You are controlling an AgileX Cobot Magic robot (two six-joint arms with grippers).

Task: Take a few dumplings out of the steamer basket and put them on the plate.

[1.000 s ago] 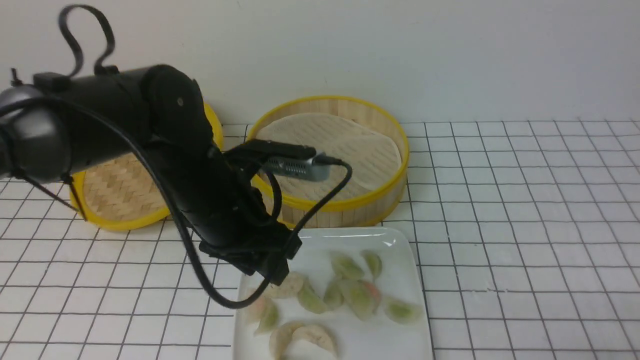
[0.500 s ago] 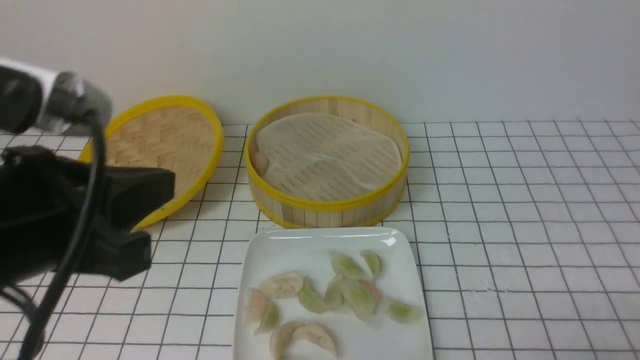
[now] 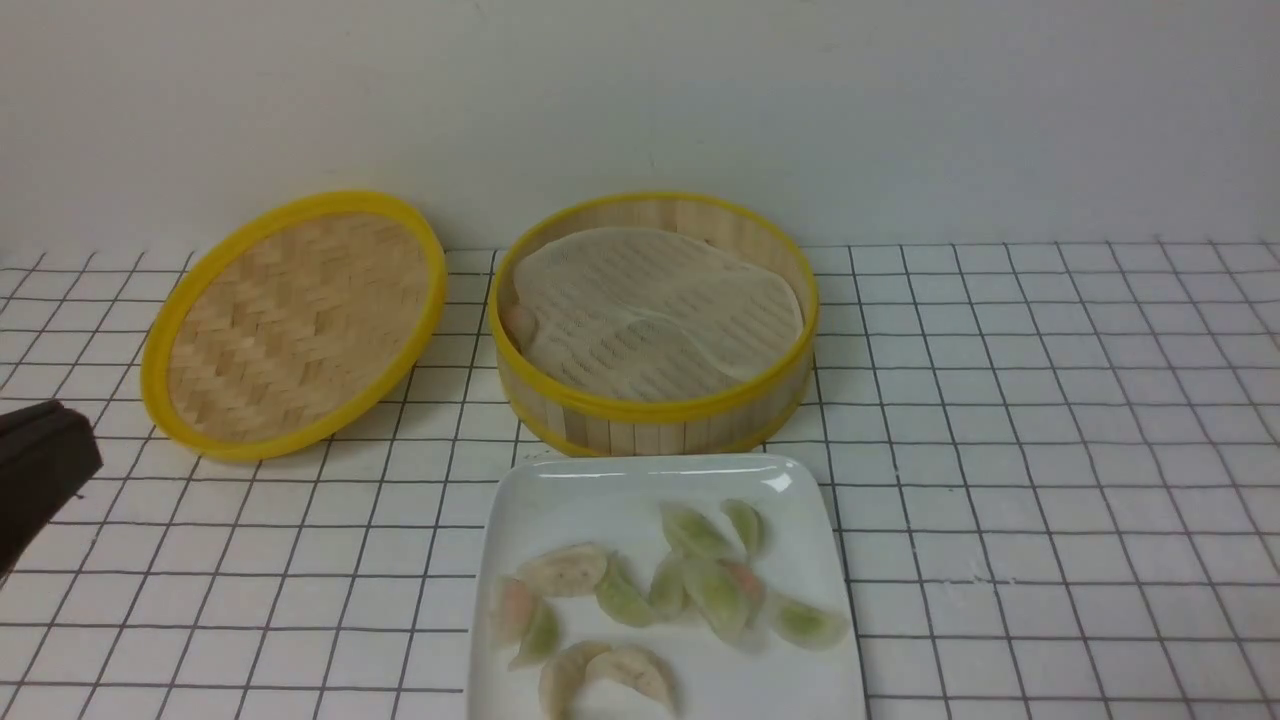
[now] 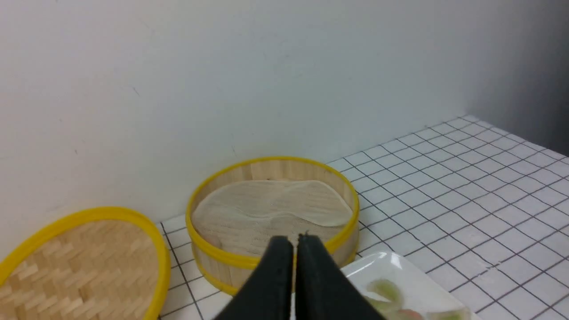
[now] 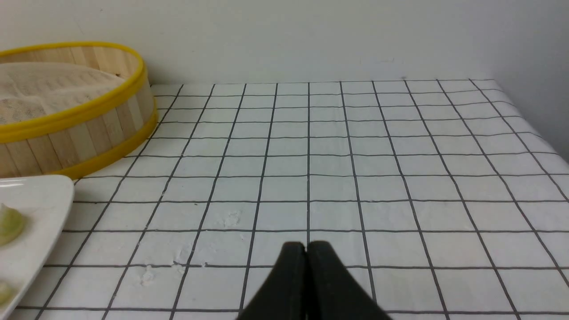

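Note:
The steamer basket (image 3: 660,410) stands at the back centre, its liner sheet (image 3: 650,305) rumpled; one pinkish dumpling (image 3: 518,322) peeks out at the liner's left edge. In front of it lies the white plate (image 3: 560,500) with several dumplings (image 3: 700,585) on it, green, pinkish and cream. My left gripper (image 4: 295,242) is shut with nothing between its fingers, hanging off to the left and facing the basket (image 4: 222,255) and plate (image 4: 400,266). Only a black part of the left arm (image 3: 40,475) shows at the front view's left edge. My right gripper (image 5: 306,249) is shut and empty, low over the cloth right of the plate (image 5: 40,200).
The flat woven lid (image 3: 290,320) with a yellow rim leans left of the basket. A white cloth with a black grid (image 3: 1050,450) covers the table. A pale wall runs close behind the basket. The table's right edge (image 5: 533,129) shows in the right wrist view.
My left arm has pulled back from over the plate's left side to the far left, almost out of the front view. Its jaws have closed. The dumplings on the plate have not moved.

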